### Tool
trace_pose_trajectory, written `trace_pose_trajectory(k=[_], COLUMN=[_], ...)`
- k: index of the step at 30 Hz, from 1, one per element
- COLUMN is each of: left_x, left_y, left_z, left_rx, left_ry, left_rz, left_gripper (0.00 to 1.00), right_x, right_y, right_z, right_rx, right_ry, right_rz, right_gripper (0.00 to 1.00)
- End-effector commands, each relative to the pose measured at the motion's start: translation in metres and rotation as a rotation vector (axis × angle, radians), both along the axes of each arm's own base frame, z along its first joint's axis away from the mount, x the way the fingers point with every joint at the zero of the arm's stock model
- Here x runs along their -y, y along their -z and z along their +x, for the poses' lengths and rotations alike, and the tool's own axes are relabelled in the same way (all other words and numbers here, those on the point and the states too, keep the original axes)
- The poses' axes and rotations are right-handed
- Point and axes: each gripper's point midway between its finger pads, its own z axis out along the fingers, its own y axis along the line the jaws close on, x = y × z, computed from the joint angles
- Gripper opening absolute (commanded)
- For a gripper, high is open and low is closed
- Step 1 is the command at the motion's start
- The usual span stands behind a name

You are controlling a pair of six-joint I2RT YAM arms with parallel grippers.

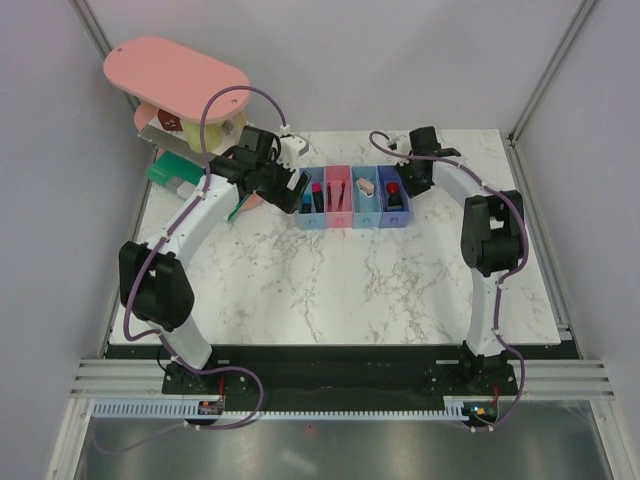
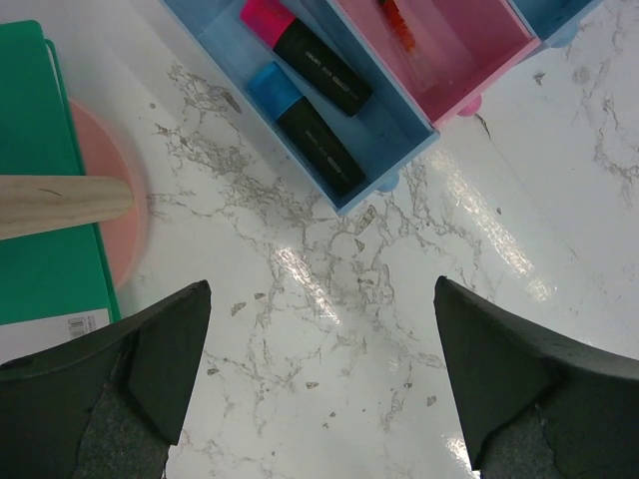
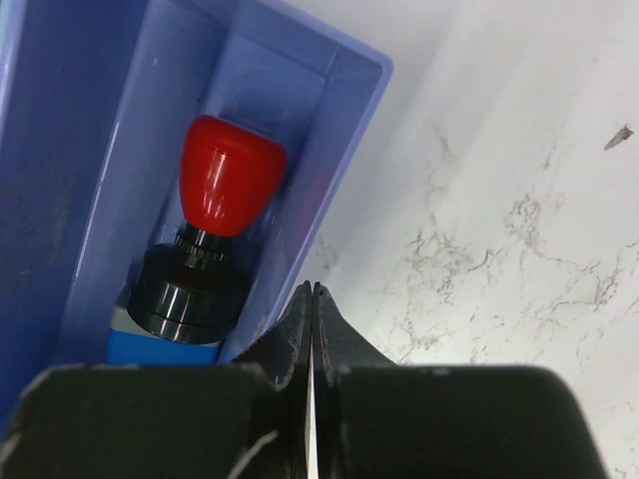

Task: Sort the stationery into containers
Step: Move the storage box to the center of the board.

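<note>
Beyond right fingers, red knob

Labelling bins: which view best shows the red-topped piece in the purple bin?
Right wrist: red-topped piece close up, red cap, black collar, blue base. Top external shows it tiny; left wrist misses it.

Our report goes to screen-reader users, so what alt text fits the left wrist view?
The open left gripper hovers over the marble table, holding nothing. Ahead, a light blue bin holds a pink-capped marker and a blue-capped marker side by side; the pink bin beside it holds a thin red pen.
</note>
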Motion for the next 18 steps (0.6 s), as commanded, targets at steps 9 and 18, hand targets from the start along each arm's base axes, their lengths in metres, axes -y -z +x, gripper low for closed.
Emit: trace_pose_trajectory(k=[9,18], left_x=[0.001,-0.003], left_y=[-0.024,-0.038], left_z=[0.002,-0.002], left_rx=[0.070,0.108], left_ry=[-0.001,-0.006], left_rz=[-0.062,-0.072], left_gripper=[1.00,1.00], right_x=[-0.026,0.002], right_y=[-0.030,-0.063], right_z=[-0.001,-0.002], right_rx=[0.074,0.132], right_ry=[-0.042,0.002], right_rz=[0.018,-0.038], right_gripper=[0.00,0.00])
